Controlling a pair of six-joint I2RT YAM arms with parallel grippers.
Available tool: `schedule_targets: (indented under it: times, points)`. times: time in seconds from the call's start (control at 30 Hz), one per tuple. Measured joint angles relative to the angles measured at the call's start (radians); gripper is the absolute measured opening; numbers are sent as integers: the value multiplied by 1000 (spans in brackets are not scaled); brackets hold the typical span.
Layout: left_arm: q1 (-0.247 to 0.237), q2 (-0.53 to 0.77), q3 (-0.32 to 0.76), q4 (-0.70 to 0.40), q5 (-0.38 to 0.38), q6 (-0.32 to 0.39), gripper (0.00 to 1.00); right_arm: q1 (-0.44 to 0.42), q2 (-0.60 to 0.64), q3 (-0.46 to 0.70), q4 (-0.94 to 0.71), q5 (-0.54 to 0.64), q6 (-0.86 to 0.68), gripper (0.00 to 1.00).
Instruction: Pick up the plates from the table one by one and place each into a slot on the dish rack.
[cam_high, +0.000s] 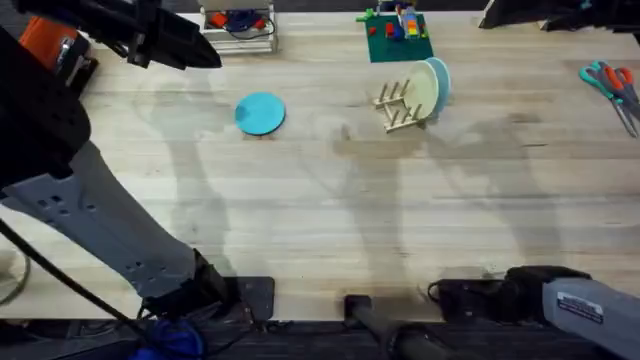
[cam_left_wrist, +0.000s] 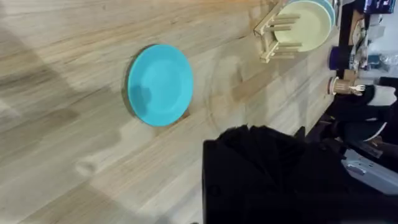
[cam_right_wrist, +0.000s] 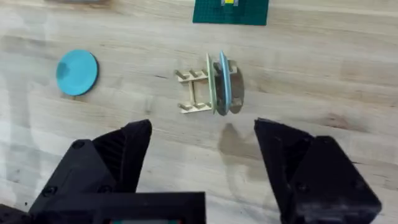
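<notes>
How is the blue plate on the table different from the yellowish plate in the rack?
The turquoise plate lies flat on the table; the cream plate stands on edge in the wooden dish rack. The turquoise plate sits alone, while the cream plate has a light blue plate right behind it. One is bright turquoise, the other pale cream-green. Both are plain, round plates.

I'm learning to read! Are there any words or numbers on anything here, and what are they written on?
White label on the right arm: has print, too small and blurred to read.
Plates, rack, table: no writing at all.
So there is nothing here to read.
</notes>
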Motion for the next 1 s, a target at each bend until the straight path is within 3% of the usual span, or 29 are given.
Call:
schedule_targets:
  times: [0.37, 0.8, 1.0]
  points:
    - [0, 0, -17, 26, 2, 2, 43, 0, 0, 0, 0, 0, 0, 994]
    - [0, 48, -228, 201, -1, 4, 41, 0, 0, 0, 0, 0, 0, 995]
    - [0, 53, -260, 241, -1, 4, 41, 0, 0, 0, 0, 0, 0, 995]
